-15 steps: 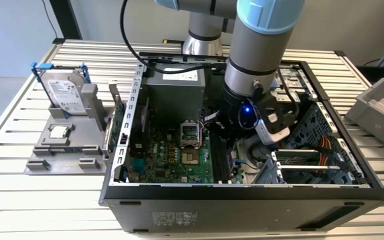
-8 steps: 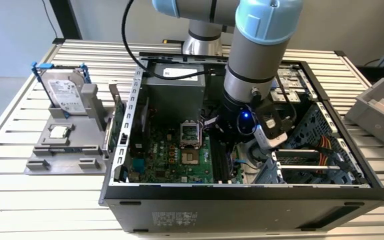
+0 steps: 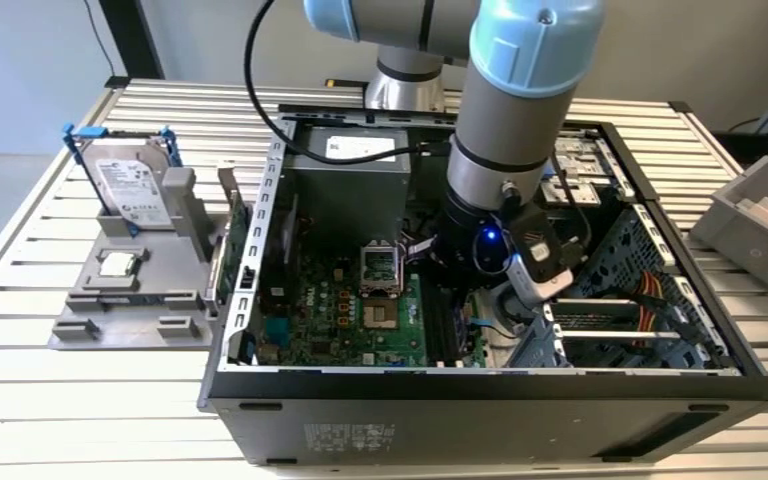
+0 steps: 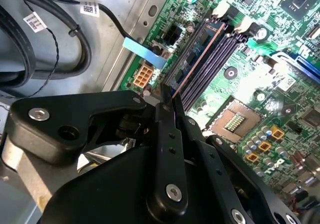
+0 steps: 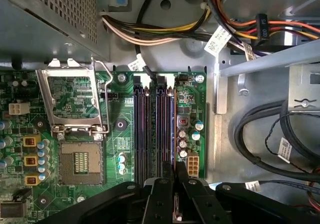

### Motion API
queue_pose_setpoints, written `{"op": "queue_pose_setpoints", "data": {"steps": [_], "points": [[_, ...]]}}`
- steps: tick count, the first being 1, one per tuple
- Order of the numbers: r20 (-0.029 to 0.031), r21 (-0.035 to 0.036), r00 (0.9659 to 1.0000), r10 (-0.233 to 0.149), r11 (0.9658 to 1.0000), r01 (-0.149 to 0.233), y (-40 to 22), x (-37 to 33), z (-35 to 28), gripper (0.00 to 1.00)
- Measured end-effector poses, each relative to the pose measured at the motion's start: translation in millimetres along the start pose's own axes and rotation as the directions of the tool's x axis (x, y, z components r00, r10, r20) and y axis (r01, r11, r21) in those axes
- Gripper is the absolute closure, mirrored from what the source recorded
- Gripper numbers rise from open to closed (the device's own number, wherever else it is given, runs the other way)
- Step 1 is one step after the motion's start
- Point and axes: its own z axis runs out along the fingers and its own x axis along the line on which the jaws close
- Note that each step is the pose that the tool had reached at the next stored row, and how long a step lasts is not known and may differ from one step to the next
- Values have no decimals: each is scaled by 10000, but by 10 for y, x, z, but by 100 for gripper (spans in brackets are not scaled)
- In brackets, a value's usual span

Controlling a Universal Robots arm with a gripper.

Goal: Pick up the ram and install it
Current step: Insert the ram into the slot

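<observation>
My fingers [image 4: 170, 115] are clamped on the middle of the ram [image 4: 196, 59], which stands on edge in the outermost of the slots [image 5: 155, 129], the one nearest the case wall. In the second wrist view its copper edge runs from my fingertips up toward the white latches [image 4: 232, 16]. Beside the slots on the board [image 5: 75, 99] sits the open CPU socket [image 5: 80, 166]. In the exterior view my arm [image 3: 504, 130] reaches down into the open case [image 3: 491, 385] on the slatted table [image 3: 91, 400]. At the exterior view's left, a hard drive [image 3: 131, 185] stands in a grey holder [image 3: 131, 310].
</observation>
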Motion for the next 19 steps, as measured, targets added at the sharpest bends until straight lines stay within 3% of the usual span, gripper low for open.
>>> {"op": "queue_pose_setpoints", "data": {"steps": [13, 15, 19], "points": [[0, 5, 10000, -78, 10000, 78, -6, 5, 21, 100], [6, -22, 10000, -76, 10000, 76, 3, 7, 40, 100], [0, 8, 10000, -77, 10000, 77, 11, 12, 41, 100]]}}
